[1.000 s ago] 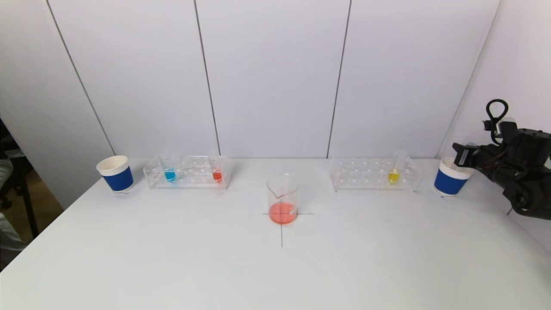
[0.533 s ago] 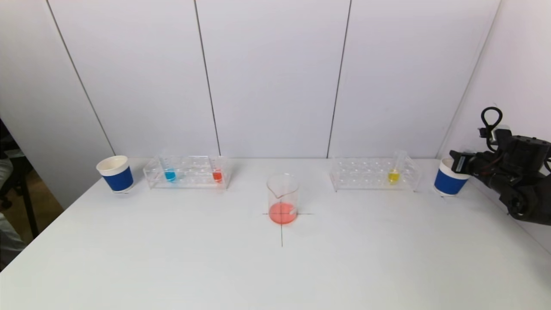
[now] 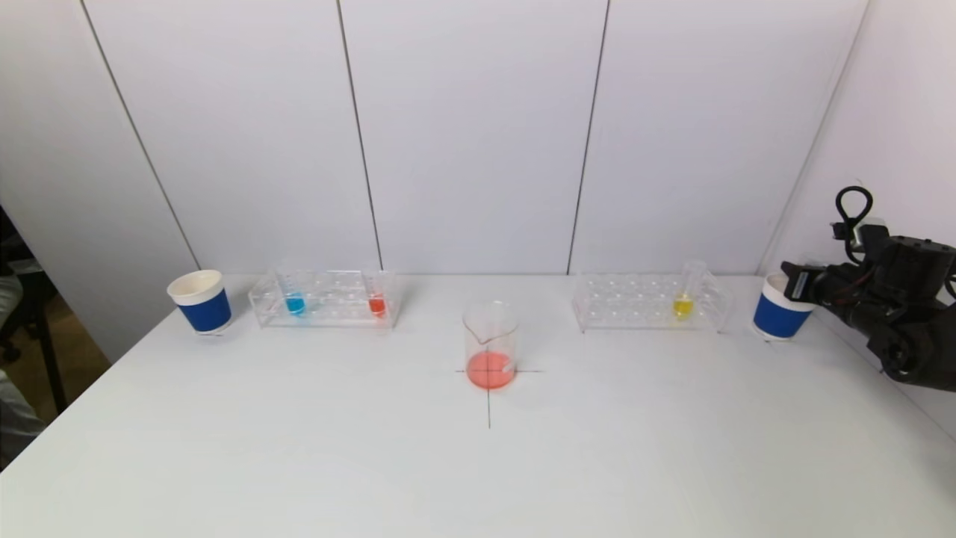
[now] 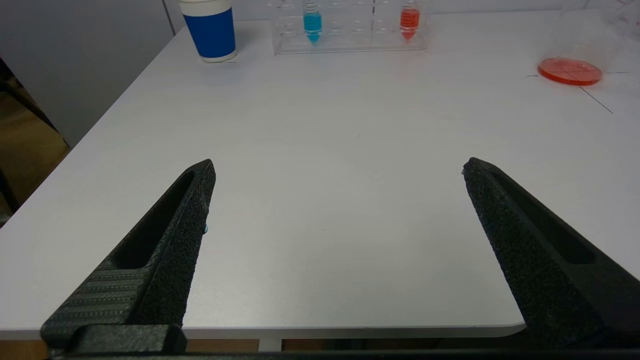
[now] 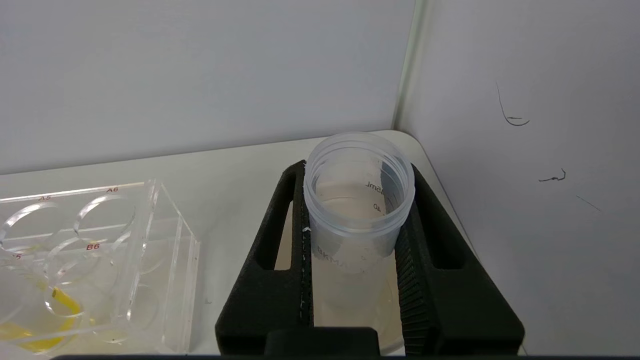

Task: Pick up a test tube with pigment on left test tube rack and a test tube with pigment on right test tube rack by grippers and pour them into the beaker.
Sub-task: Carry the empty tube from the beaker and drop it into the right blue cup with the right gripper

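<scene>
A: Right gripper (image 5: 354,235) status?

B: Clenched on an empty clear test tube (image 5: 357,200), one black finger (image 5: 280,240) on each side of it. It hangs over the right blue paper cup (image 3: 778,312), at the table's far right corner by the wall. Tube mouth faces the wrist camera, and the cup's inside shows below the tube.

A: Rack on that side?

B: Right test tube rack (image 3: 648,300) sits just beside the gripper, toward the table centre. One tube with yellow pigment (image 3: 683,305) stands in it, at the end nearest the gripper.

A: Left gripper (image 4: 337,200)?

B: Released, fingers spread wide with nothing between them. It hangs well above the near table edge. Not in the head view.

A: What's ahead of it?

B: Left test tube rack (image 4: 350,25) is well ahead at the far side, holding a blue-pigment tube (image 4: 312,22) and a red-pigment tube (image 4: 409,20), both upright. Left blue paper cup (image 4: 211,27) stands just outboard of that rack.

A: Beaker?

B: Beaker (image 3: 491,345) stands on the cross mark at table centre, orange-red liquid in the bottom. Well apart from both grippers.
</scene>
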Motion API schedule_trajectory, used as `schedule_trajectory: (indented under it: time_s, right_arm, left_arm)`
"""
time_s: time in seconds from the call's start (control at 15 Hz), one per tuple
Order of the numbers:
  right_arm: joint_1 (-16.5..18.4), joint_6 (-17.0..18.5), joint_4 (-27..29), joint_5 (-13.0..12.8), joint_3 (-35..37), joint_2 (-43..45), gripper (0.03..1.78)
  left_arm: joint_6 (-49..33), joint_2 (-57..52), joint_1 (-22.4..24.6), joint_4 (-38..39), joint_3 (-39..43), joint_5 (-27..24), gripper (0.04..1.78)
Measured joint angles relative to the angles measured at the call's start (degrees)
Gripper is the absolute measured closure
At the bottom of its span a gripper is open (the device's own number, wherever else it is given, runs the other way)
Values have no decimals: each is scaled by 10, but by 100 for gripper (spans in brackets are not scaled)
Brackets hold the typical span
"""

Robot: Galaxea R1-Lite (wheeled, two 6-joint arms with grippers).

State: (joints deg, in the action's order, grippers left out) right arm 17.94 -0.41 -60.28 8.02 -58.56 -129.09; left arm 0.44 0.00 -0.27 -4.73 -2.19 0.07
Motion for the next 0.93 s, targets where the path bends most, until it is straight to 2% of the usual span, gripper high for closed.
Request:
schedule_trajectory:
  time_s: [0.93]
  right_arm:
    - [-2,12,-8,1,0,4,129]
  left_arm:
    - [0,0,0,0,0,0,9]
